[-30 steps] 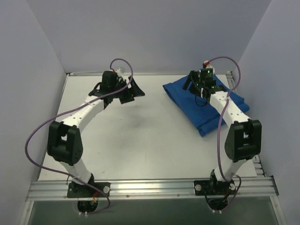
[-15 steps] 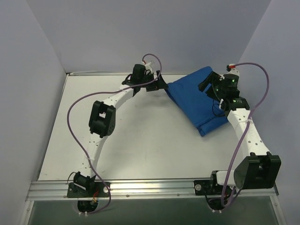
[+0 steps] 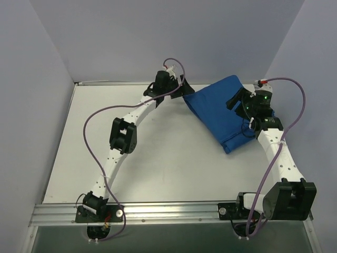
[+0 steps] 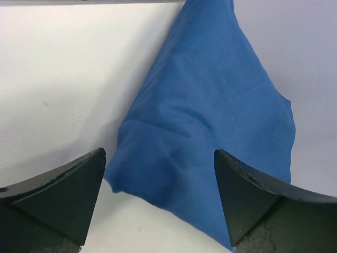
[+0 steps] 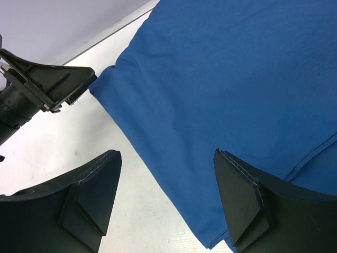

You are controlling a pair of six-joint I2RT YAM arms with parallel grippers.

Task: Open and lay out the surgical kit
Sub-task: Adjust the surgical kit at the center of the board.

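On the table [image 3: 158,158], the soft blue cloth wrap [image 3: 221,116] lies folded.

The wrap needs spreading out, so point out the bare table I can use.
Widest bare stretch of table: the middle, bordered by the left arm, the blue wrap and the near rail. A second lies between the left arm and the left wall. Crowded: far right corner, around the wrap and right arm.

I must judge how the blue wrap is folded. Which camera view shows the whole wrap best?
The top external view: only there the blue cloth wrap shows nearly whole, with its outline. The left wrist view shows just one end of it; the right wrist view, a close stretch and one edge.
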